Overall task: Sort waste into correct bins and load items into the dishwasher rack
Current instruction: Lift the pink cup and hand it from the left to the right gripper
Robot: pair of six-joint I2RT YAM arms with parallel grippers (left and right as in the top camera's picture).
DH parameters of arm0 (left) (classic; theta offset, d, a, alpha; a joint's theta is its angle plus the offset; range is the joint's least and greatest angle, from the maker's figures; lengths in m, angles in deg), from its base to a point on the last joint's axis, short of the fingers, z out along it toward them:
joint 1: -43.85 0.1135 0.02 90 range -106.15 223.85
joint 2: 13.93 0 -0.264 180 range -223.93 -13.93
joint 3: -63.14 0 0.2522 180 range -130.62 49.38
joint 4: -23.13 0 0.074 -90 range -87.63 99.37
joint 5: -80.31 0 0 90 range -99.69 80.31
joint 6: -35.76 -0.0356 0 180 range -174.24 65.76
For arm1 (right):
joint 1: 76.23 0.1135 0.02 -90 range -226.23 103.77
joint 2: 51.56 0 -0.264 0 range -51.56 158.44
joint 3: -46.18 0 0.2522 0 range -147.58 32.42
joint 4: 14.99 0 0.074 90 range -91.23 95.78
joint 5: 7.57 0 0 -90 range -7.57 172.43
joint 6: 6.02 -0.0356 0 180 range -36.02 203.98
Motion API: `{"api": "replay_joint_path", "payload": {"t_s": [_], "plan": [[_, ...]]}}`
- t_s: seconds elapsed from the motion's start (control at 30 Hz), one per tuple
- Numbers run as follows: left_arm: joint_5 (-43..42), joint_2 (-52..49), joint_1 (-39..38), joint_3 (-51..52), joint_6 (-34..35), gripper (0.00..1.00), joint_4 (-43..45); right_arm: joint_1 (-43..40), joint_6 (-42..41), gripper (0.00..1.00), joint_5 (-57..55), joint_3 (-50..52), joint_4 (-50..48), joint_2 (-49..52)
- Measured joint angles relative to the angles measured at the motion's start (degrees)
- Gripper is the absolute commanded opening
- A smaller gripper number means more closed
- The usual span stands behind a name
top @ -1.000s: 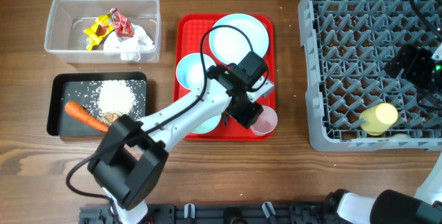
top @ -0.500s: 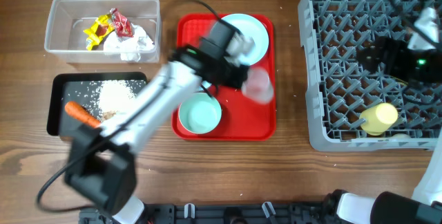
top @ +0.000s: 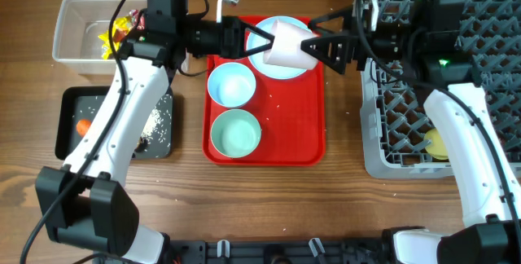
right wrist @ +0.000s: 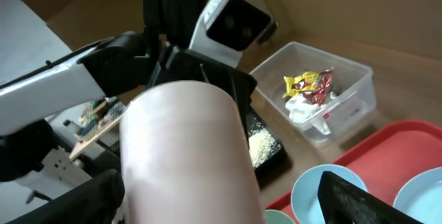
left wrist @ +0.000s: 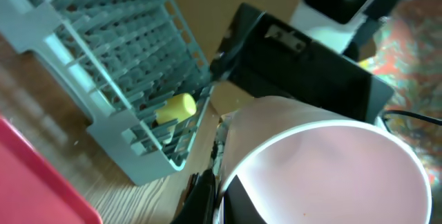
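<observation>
A pale pink cup (top: 286,46) lies on its side in the air above the light blue plate (top: 273,71). My left gripper (top: 244,40) is shut on its rim; the left wrist view (left wrist: 221,196) shows the cup's inside (left wrist: 324,162). My right gripper (top: 324,50) is open, its fingers (right wrist: 221,203) spread wide either side of the cup's body (right wrist: 186,155). Two light blue bowls (top: 230,83) (top: 236,132) sit on the red tray. A yellow cup (top: 435,143) lies in the grey rack (top: 391,117).
The red tray (top: 285,134) lies mid-table. The clear tub (top: 81,28) at back left holds yellow and red wrappers (right wrist: 307,86) and tissue. The black tray (top: 69,125) holds a carrot (top: 83,125) and rice (top: 159,117). The left arm crosses over both bins.
My left gripper lifted the pink cup from the red tray's front right and carried it up over the plate. My right arm swung left from the rack to the cup.
</observation>
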Motion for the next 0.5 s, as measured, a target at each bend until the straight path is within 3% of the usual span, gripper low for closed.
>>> {"api": "replay_joint_path", "payload": {"t_s": [0.13,0.37,0.5], "plan": [[-0.8,0.0,0.0,0.0,2.7,0.04,5.0,3.0,-1.4,0.85,0.0,0.0,0.0,0.0],[-1.0,0.0,0.1,0.0,4.0,0.04,5.6,4.5,-2.0,0.65,1.1,0.0,0.2,0.4],[-1.2,0.0,0.1,0.0,4.0,0.08,5.7,4.5,-2.0,0.64,1.4,0.0,0.2,0.4]]}}
